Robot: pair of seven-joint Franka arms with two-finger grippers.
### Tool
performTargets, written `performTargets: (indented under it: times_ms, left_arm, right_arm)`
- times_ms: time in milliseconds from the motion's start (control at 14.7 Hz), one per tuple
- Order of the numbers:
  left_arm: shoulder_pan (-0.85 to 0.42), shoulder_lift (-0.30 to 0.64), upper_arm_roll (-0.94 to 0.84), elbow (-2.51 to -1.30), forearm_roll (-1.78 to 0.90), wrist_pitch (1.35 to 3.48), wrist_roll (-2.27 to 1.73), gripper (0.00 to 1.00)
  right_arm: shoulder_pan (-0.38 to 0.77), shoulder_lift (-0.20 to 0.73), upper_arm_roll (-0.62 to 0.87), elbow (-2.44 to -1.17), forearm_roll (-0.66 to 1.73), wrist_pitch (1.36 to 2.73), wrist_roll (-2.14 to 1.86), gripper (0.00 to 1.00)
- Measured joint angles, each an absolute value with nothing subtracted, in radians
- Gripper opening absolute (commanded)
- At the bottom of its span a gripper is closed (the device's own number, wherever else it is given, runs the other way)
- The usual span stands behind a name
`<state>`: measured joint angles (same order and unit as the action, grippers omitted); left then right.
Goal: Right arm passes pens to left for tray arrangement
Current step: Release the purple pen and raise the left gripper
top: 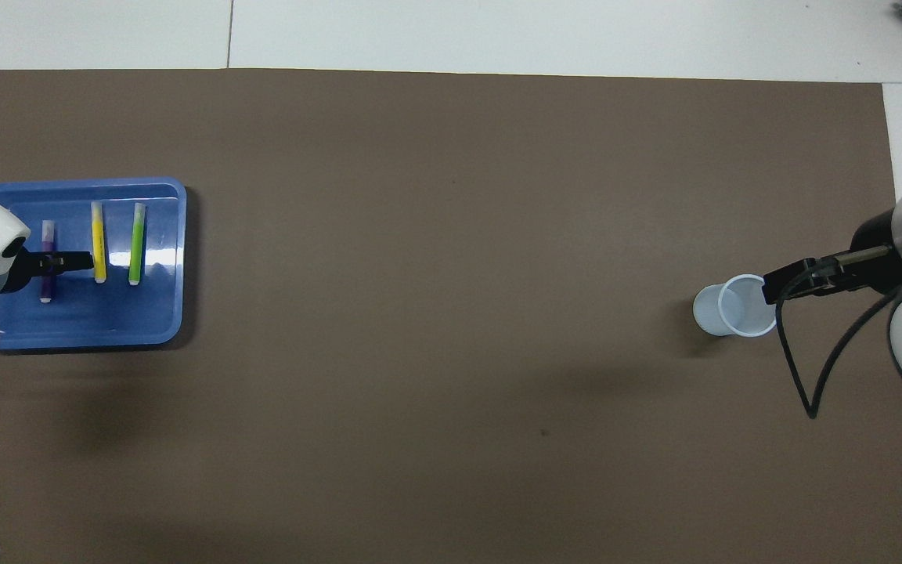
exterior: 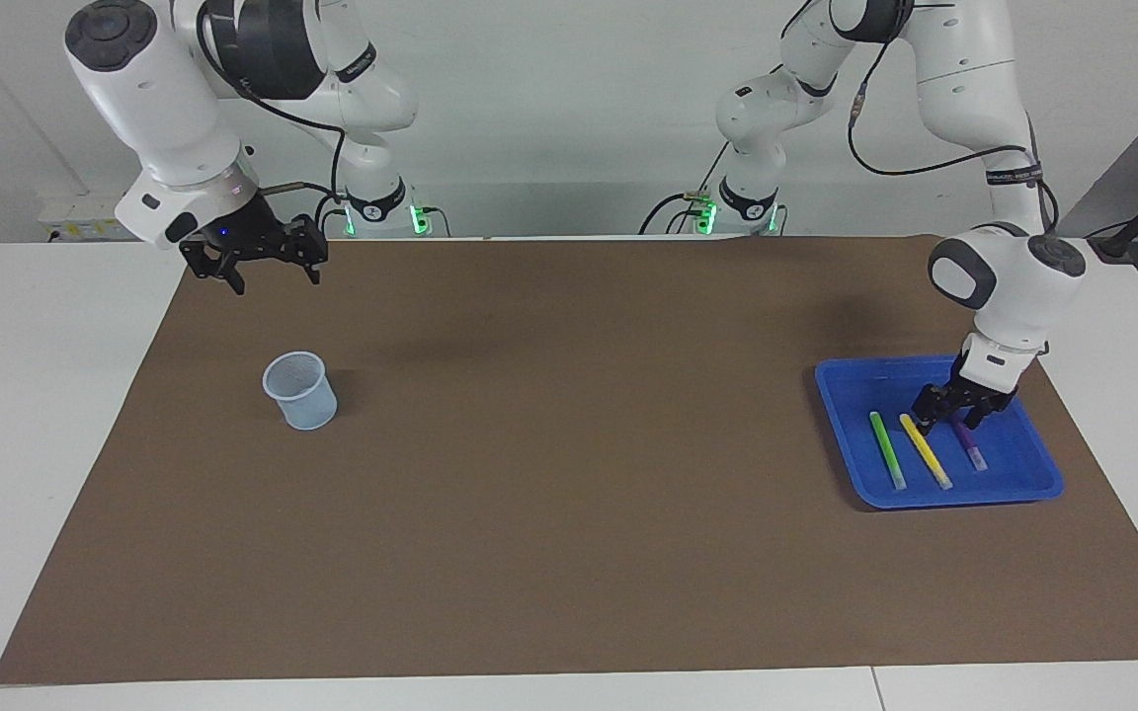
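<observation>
The shallow bright-blue plastic tray (exterior: 936, 494) sits on the brown mat (exterior: 569, 464) at the left arm's end of the table. In the tray lie three slim marker pens side by side: the green pen (exterior: 887, 449) toward the mat's middle, the yellow pen (exterior: 926, 451) beside it and slightly slanted, and the purple pen (exterior: 969, 447) toward the tray's outer rim. The left gripper (exterior: 954, 413) is low inside the tray, its fingers apart, over the ends of the yellow and purple pens that lie nearer the robots; it grips neither. Well apart from the tray, the right gripper (exterior: 261, 270) waits in the air, fingers spread wide, near the small translucent pale-blue plastic cup (exterior: 300, 391)
</observation>
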<state>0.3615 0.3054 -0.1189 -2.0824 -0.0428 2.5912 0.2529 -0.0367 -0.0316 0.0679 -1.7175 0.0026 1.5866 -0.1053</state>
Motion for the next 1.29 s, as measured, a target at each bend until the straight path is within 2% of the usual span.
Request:
performTargets:
  times_ms: [750, 1295]
  left_arm:
    - [0.36, 0.284, -0.113, -2.014, -0.043, 2.464, 0.251, 0.95]
    - [0.36, 0.146, -0.115, -1.985, -0.043, 2.266, 0.251, 0.96]
  right_arm:
    - [-0.037, -0.032, 0.068, -1.717, 0.003, 1.587, -0.105, 1.0]
    - [-0.037, -0.032, 0.068, -1.716, 0.003, 1.587, -0.105, 1.0]
